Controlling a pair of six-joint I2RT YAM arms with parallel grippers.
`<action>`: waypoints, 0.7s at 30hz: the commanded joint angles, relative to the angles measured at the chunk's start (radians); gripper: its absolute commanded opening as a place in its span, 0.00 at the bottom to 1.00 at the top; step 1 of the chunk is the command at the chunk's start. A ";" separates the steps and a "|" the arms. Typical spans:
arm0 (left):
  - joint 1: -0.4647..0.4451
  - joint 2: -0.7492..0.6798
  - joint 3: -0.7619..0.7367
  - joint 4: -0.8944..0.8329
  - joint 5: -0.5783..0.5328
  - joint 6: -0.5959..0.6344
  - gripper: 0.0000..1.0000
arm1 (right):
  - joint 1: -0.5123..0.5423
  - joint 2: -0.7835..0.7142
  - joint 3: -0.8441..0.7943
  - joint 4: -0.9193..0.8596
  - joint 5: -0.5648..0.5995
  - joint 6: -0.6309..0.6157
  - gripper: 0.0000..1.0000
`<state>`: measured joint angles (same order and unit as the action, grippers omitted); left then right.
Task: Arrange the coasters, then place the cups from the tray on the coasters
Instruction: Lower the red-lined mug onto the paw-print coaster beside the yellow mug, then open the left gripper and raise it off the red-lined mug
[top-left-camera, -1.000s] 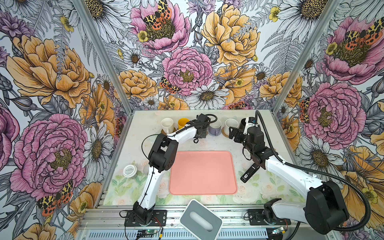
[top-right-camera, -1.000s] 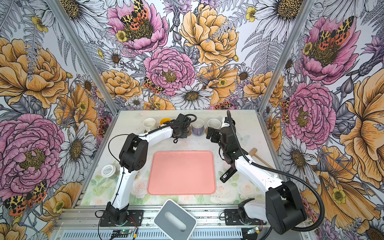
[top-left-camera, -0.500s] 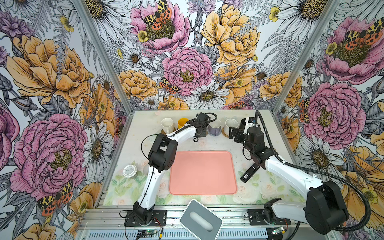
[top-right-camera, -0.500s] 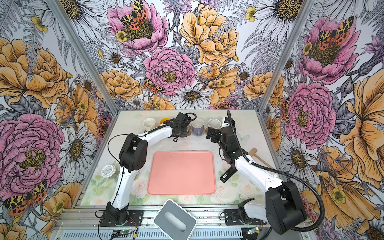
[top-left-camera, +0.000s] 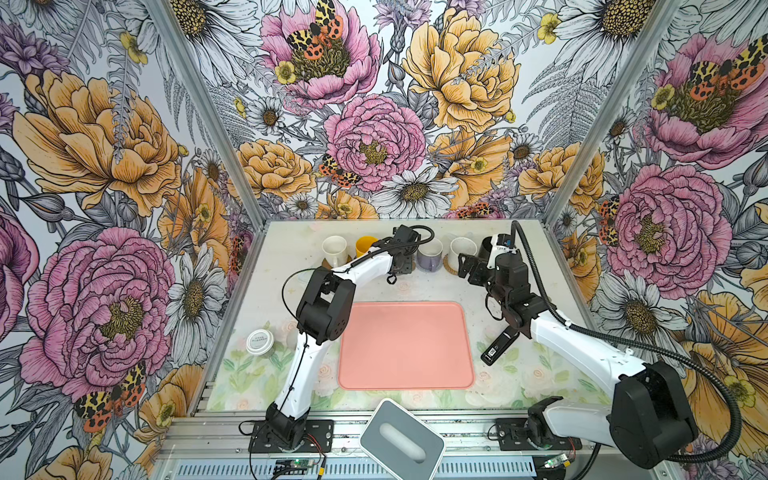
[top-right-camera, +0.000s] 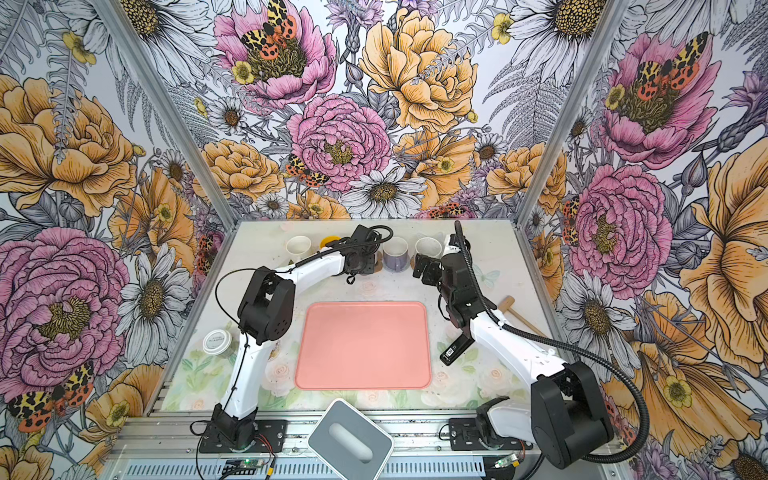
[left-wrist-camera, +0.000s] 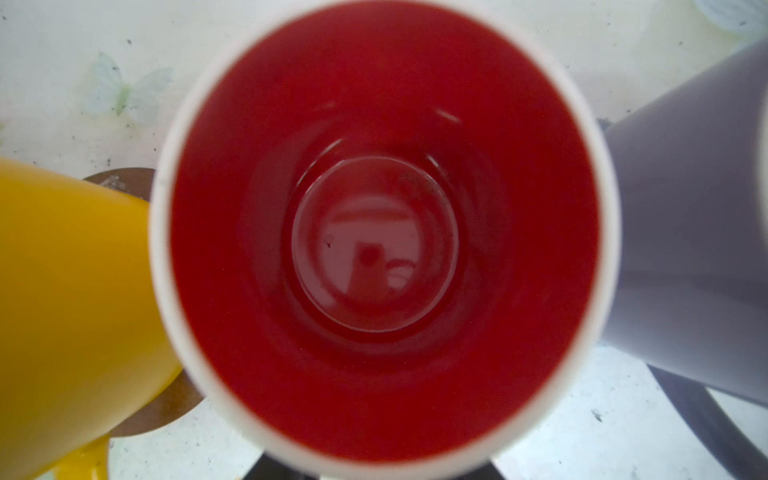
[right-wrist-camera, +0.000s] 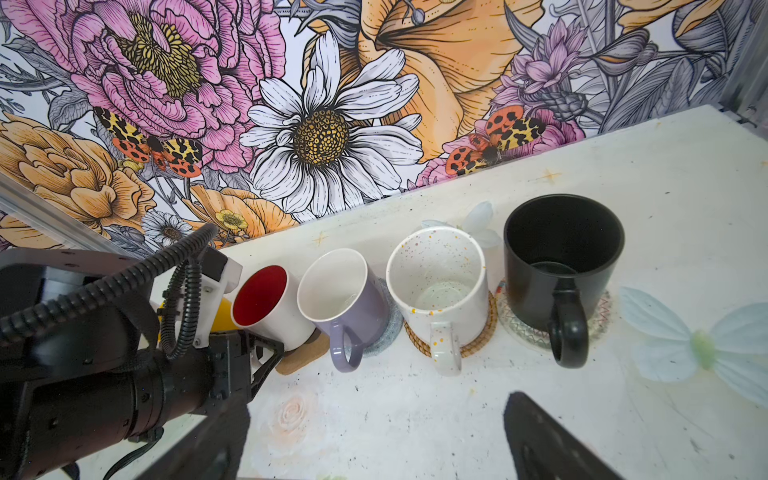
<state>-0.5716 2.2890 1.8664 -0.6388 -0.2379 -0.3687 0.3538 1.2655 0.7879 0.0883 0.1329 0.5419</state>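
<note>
The pink tray lies empty mid-table. Behind it runs a row of cups on coasters: cream-white, yellow, red-inside cup, lavender on a grey-blue mat, speckled on rattan, black on a clear lacy round. My left gripper hangs right over the red-inside cup, which stands on a tan coaster. Its jaws stand apart beside the cup's near side; the handle is hidden. My right gripper is open and empty, in front of the speckled cup.
A clear jar with a white lid stands at the left. A black barcode device lies right of the tray, and a wooden mallet further right. A grey-white box sits at the front edge.
</note>
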 joint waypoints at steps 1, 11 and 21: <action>0.009 -0.019 0.015 0.021 0.022 0.001 0.45 | -0.006 0.003 -0.002 0.017 -0.009 0.003 0.97; -0.005 -0.099 -0.015 0.022 0.022 0.005 0.66 | -0.008 -0.001 -0.005 0.013 -0.003 0.009 0.98; -0.032 -0.178 -0.040 0.024 0.020 0.020 0.81 | -0.011 -0.012 -0.012 0.008 0.006 0.019 0.99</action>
<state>-0.5892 2.1696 1.8465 -0.6361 -0.2268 -0.3603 0.3515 1.2655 0.7879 0.0879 0.1333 0.5472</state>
